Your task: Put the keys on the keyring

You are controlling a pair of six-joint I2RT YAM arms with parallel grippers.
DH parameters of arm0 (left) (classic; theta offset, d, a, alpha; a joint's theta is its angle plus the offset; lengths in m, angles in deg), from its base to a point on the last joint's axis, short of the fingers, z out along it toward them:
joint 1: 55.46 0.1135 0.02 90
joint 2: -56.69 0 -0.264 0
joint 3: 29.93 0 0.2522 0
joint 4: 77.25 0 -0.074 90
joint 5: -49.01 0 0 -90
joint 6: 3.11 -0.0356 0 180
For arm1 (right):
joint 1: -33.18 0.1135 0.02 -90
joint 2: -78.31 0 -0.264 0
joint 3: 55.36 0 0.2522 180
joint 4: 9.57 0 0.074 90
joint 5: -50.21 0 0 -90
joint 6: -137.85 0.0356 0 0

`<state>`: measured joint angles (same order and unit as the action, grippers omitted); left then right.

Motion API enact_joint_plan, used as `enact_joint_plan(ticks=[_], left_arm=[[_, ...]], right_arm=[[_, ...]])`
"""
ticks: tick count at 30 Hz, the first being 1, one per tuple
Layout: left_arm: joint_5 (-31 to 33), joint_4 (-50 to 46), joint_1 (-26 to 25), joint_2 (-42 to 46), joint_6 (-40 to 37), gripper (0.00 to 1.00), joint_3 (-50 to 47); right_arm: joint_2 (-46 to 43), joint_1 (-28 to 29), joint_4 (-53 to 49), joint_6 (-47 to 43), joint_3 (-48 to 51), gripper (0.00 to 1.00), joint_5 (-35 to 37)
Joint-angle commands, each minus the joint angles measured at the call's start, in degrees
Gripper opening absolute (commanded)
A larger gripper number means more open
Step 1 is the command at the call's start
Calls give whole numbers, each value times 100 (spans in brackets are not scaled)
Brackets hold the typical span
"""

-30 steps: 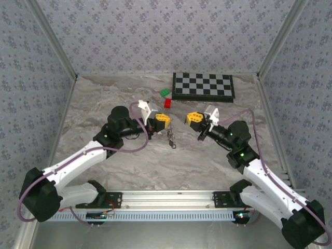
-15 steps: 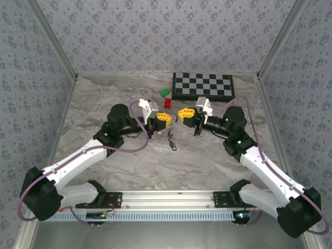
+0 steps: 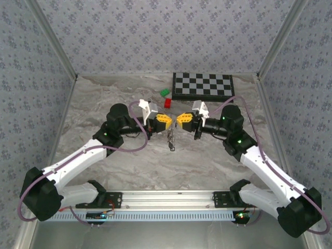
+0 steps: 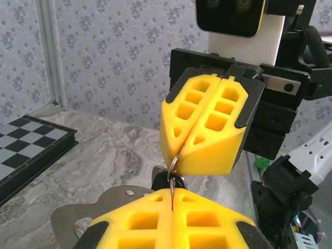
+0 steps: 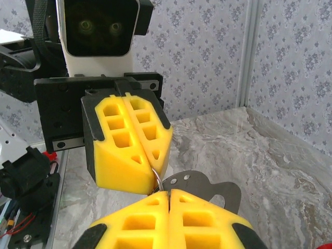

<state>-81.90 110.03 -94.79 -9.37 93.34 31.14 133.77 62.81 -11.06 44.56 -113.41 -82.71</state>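
From above, the left gripper (image 3: 169, 121) and the right gripper (image 3: 178, 121) meet tip to tip on the near side of the chessboard (image 3: 203, 86), well apart from it. The keys (image 3: 171, 141) hang in a small cluster just under that meeting point, nearer than the board. A red block (image 3: 168, 102) and a green block (image 3: 165, 93) lie by the board's left end.

In the left wrist view, the chessboard (image 4: 26, 145) lies at the far left. The left gripper (image 4: 172, 199) has its yellow pads pressed together on the thin wire of the keyring (image 4: 173, 166). The ring arches up to the seam of the right gripper (image 4: 199, 124), whose pads are also pressed together. Whether they pinch the wire I cannot tell. Dark key heads (image 4: 165, 181) sit just behind the ring.

In the right wrist view, the right gripper (image 5: 168, 199) is closed, and the keyring (image 5: 157, 179) bridges to the closed left gripper (image 5: 142, 140).
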Motion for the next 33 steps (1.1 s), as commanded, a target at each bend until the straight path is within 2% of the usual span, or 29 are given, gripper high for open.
enact_joint_plan(ticks=[1, 6, 33], left_arm=[[-290, 108, 31, 180, -319, 0, 147], [-406, -1, 24, 173, -378, 0, 182], [-656, -171, -37, 173, -501, 0, 254]], right_arm=[[-289, 79, -93, -412, 59, 0, -27], [-609, 292, -256, -944, 246, 0, 282], [-437, 237, -135, -585, 195, 0, 363]])
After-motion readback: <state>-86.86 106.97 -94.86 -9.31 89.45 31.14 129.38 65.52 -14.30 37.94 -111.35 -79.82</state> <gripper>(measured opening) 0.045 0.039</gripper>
